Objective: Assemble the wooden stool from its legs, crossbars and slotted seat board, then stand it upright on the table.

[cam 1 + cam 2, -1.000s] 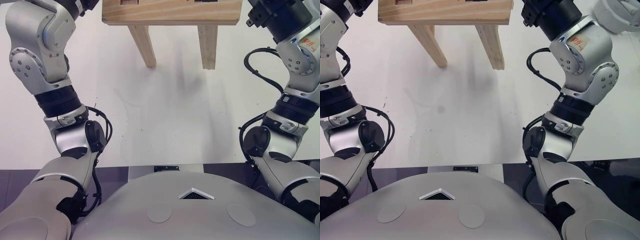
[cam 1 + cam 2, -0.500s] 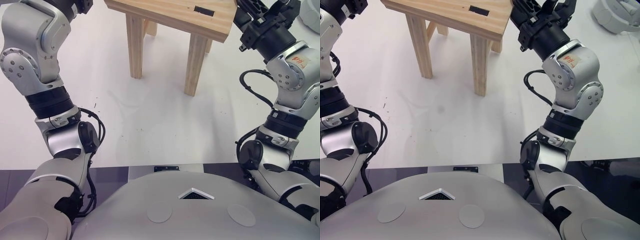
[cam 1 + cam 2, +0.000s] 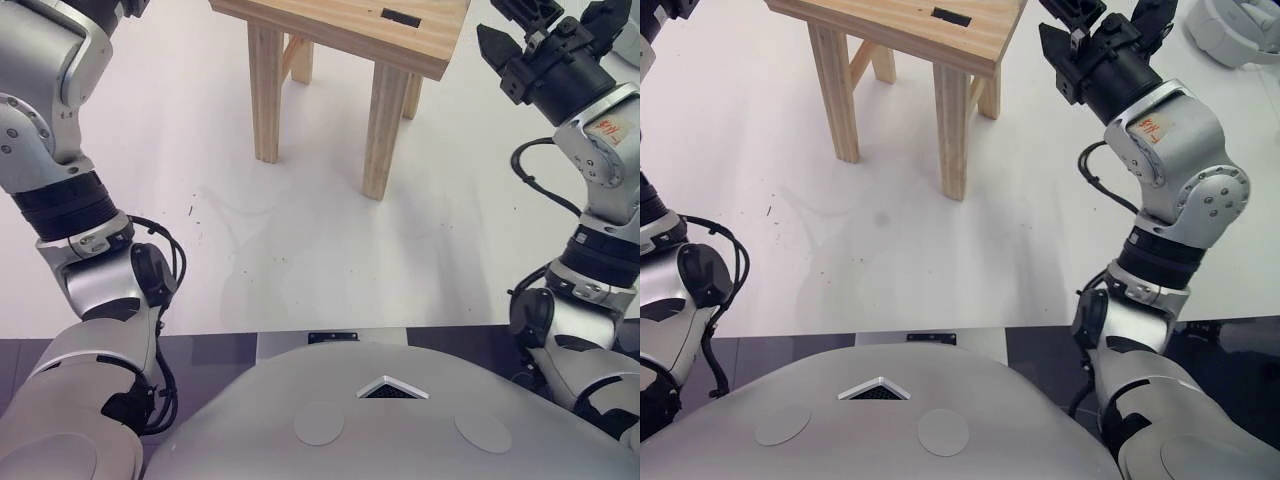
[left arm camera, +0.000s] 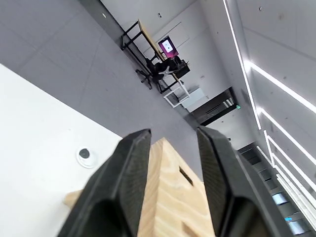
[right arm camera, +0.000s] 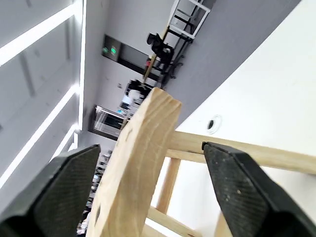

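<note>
Stool (image 3: 340,40) is assembled and upright on the bench (image 3: 300,250). The visible legs (image 3: 383,130) are planted and the seat board (image 3: 900,20) is on top with its slot (image 3: 400,17) facing up. Nothing supports it but its own legs, so I'd call the task essentially done.

Left gripper (image 4: 173,136) is off the stool's left end at about seat height. Its fingers (image 4: 123,187) are parted and hold nothing. The wrist view looks through the gap at the end of the seat board, so it's lined up with the board. The head views suggest a gap between it and the wood. Left elbow is bent, forearm rising steeply beside the stool's left side.

Right gripper (image 3: 548,30) is near the stool's right end. Its fingers (image 5: 247,197) are spread wide and empty, with the board edge framed between them and not touching. Right forearm is up, wrist turned in toward the seat.

My read: both flank the seat ends in a release pose, close enough to catch a wobble. The risk is clipping the seat edge on withdrawal, so back off straight outward from the stool.
</note>
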